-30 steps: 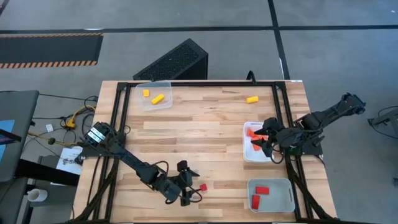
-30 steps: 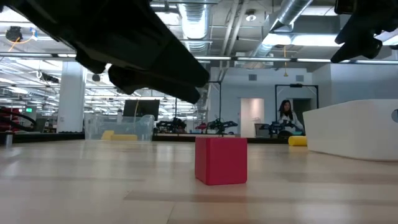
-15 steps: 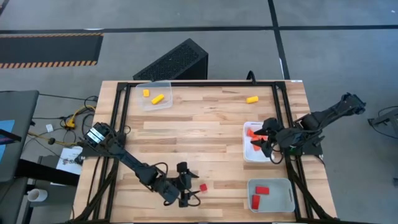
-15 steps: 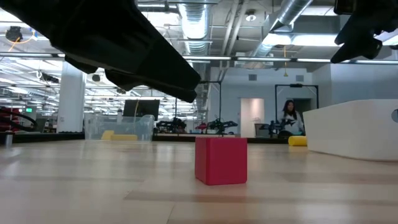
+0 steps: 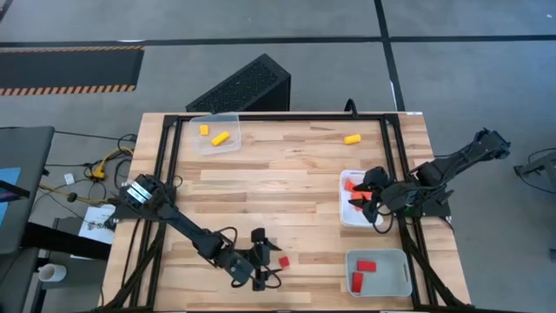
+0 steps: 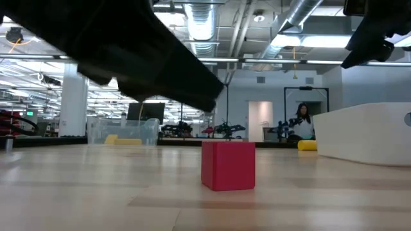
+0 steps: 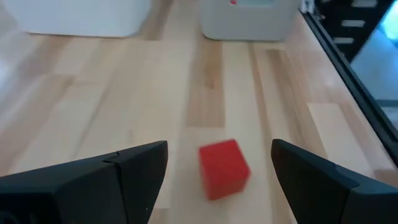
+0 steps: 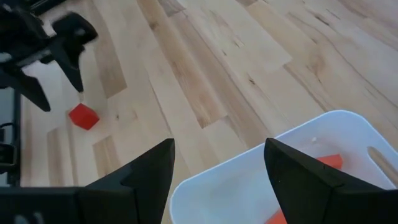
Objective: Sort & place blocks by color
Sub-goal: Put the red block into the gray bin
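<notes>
A red cube (image 5: 283,261) rests on its base on the wooden table near the front edge; it also shows in the low view (image 6: 228,165). My left gripper (image 5: 268,261) is open just to its left. In the left wrist view, the red cube (image 7: 224,168) lies in the gap ahead of my left gripper (image 7: 219,146), and neither finger touches it. My right gripper (image 5: 365,198) hangs open above a white tray (image 5: 344,213) that holds orange blocks (image 5: 354,185). A grey tray (image 5: 405,271) holds two red blocks (image 5: 365,264). A clear tray (image 5: 228,146) holds two yellow blocks (image 5: 220,137).
One yellow block (image 5: 351,138) lies loose on the table at the far right. A black frame (image 5: 170,139) borders the table's left, far and right sides. A black box (image 5: 243,85) stands on the floor beyond the far edge. Bare wood fills the table's middle (image 5: 278,183).
</notes>
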Controlling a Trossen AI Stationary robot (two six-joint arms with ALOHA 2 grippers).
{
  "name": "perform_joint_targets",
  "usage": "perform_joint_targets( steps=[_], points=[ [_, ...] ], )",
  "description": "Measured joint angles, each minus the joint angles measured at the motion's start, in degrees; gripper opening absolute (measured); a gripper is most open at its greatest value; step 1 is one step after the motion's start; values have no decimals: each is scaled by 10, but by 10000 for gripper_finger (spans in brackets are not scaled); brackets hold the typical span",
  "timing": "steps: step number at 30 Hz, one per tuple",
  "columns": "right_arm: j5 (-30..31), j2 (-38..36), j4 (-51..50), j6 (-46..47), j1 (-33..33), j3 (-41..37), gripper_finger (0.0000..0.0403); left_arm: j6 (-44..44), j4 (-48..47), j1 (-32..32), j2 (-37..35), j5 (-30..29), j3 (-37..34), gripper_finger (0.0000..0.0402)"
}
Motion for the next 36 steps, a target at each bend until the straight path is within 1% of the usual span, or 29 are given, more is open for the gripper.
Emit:
perform_joint_targets(
  steps=[1,6,10,13,16,20,27,29,31,33,36],
  points=[
    [0,-1,0,0,0,0,270,2,13,0,12,9,2,274],
    [0,-1,1,0,7,0,270,9,-15,0,46,14,48,274],
    [0,-1,3,1,14,0,270,12,-62,4,72,22,88,274],
    [2,-1,8,1,19,0,270,-6,-106,5,81,5,109,274],
    [2,-1,17,1,23,0,270,-31,-142,8,88,2,107,274],
    [2,-1,16,1,23,0,270,-69,-160,14,85,13,109,274],
    [4,-1,17,1,22,0,270,-74,-163,15,86,9,108,269],
    [4,-1,17,1,22,0,270,-70,-168,15,86,8,108,254],
    [4,-1,17,1,22,0,270,-65,-174,15,86,8,109,228],
    [4,-1,19,1,22,0,270,-60,-177,15,86,9,109,191],
    [4,-1,26,0,22,0,270,-51,-168,16,85,9,109,122]
  ],
)
